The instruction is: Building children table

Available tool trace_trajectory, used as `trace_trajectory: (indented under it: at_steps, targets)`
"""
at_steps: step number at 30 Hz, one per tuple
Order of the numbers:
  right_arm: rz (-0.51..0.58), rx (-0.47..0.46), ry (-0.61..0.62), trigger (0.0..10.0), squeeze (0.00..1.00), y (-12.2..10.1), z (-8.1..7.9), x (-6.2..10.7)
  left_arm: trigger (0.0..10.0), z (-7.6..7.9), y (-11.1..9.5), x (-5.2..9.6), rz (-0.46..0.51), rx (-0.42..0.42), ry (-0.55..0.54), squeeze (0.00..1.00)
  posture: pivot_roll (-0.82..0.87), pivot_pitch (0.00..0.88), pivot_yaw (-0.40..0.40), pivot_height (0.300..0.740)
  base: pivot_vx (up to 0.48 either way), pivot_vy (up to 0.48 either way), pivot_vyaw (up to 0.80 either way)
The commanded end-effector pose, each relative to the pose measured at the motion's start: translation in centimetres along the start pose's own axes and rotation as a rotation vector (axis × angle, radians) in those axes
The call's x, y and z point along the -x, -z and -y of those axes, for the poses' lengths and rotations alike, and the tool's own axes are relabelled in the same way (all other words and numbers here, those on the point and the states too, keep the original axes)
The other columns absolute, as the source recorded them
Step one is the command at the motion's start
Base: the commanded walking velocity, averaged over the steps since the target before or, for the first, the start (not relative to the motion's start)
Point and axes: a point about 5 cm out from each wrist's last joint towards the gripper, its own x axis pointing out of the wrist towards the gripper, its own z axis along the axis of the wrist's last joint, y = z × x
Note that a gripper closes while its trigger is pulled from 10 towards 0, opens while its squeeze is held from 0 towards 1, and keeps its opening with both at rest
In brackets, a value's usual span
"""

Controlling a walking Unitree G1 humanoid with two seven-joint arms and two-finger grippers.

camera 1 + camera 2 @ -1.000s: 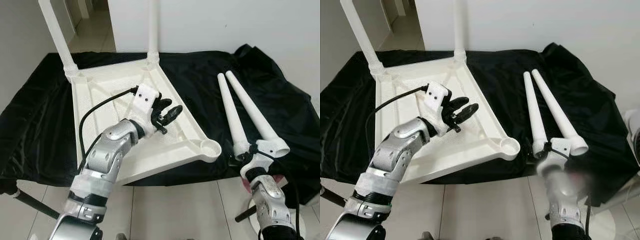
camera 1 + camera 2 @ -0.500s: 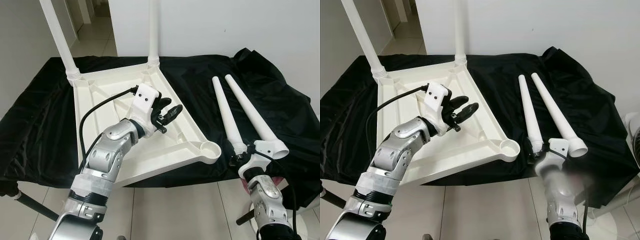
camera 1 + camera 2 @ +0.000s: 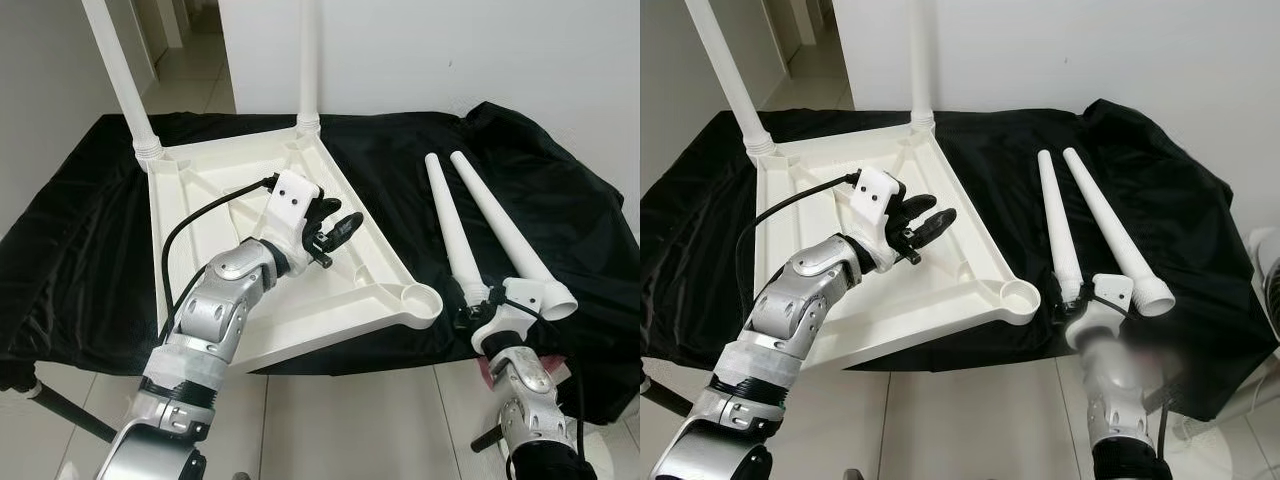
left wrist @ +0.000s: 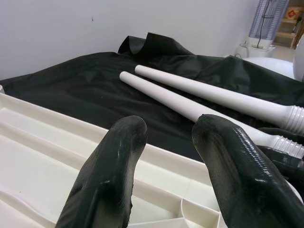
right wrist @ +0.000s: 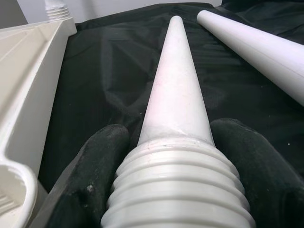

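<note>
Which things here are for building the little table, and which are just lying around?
For the job:
- upside-down white tabletop, two legs already standing in it
- loose leg with the right gripper fingers around its ribbed end
- second loose leg beside it
- empty corner socket
- left gripper, open above the tabletop

Just lying about:
- black cloth
- white fan

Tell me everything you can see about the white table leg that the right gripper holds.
The table leg is a long white cone, plastic by its look, smooth, with a ribbed thick end. It lies flat on the black cloth, thin end pointing away from the robot, beside a second loose leg. The right gripper has a black finger on each side of the ribbed end.
</note>
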Motion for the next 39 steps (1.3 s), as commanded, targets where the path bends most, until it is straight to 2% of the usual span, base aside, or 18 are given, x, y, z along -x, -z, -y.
trace_trajectory:
  at_steps: [1,5,11,18,20,32,39]
  targets:
    - [0.027,0.015,-0.011,10.0,0.00,-0.5,-0.3,-0.5,10.0,-0.4,-0.1,-0.2,0.001,-0.001,-0.026,0.00,-0.05,0.000,-0.018,0.740,0.000,0.000,0.00]
    - [0.030,0.043,0.015,10.0,0.00,-0.5,0.0,-0.8,10.0,-0.7,0.5,-0.4,-0.015,-0.022,-0.043,0.00,-0.05,0.000,-0.008,0.740,0.000,0.000,0.00]
    - [0.068,0.076,0.007,10.0,0.00,-0.7,-0.1,-0.7,10.0,-0.4,0.7,-0.5,-0.012,0.010,-0.025,0.00,-0.05,0.000,-0.017,0.740,0.000,0.000,0.00]
    - [0.060,0.073,0.001,10.0,0.00,-0.6,0.0,-1.0,10.0,-0.5,0.8,-0.9,-0.019,0.021,-0.027,0.00,-0.04,0.000,-0.024,0.740,0.000,0.000,0.00]
    - [0.080,0.059,-0.020,10.0,0.00,-1.2,-0.3,-1.5,10.0,-0.7,0.4,-1.1,-0.012,0.017,-0.026,0.00,-0.03,0.000,-0.022,0.740,0.000,0.000,0.00]
    - [0.081,0.060,-0.050,10.0,0.00,-0.5,-0.7,-1.3,10.0,-1.1,0.9,-0.5,-0.021,0.008,-0.045,0.00,-0.03,0.000,-0.031,0.740,0.000,0.000,0.00]
    - [0.140,0.065,-0.131,10.0,0.00,-1.5,-1.5,-1.4,10.0,-1.0,1.2,-0.5,-0.020,0.040,-0.056,0.00,-0.04,0.000,-0.045,0.740,0.000,0.000,0.00]
